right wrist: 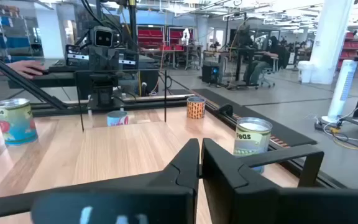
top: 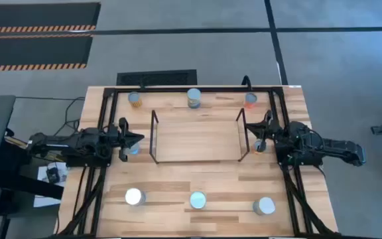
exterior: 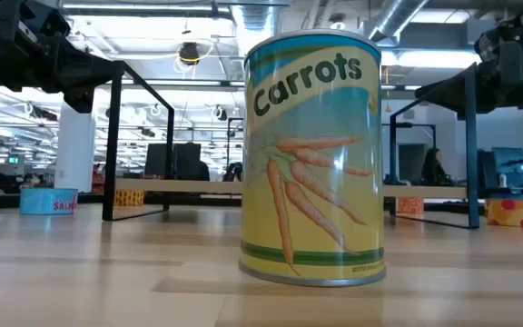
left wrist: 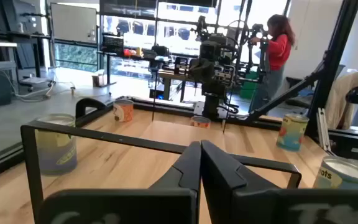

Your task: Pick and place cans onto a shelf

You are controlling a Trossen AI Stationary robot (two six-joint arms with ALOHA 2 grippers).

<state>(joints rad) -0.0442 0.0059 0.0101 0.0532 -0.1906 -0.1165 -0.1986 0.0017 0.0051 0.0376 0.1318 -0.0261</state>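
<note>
The shelf point(top: 197, 139) stands mid-table, a light-wood platform with black wire uprights at both ends. Cans stand upright on the tabletop around it: three along the far edge point(top: 193, 98), three along the near edge point(top: 197, 200), the middle one a Carrots can point(exterior: 311, 159). A low blue can point(top: 132, 150) stands off the shelf's left end and another low can point(top: 260, 146) off its right end. My left gripper point(top: 138, 139) is shut and empty at the shelf's left end, pointing at it point(left wrist: 201, 152). My right gripper point(top: 257, 133) is slightly open and empty at the right end point(right wrist: 201, 149).
A black metal frame point(top: 111, 89) runs along the table's far edge and both sides, and the arms reach in over it. A person in red point(left wrist: 278, 50) stands in the room beyond the table's right side. Bare tabletop lies between the shelf and the near row of cans.
</note>
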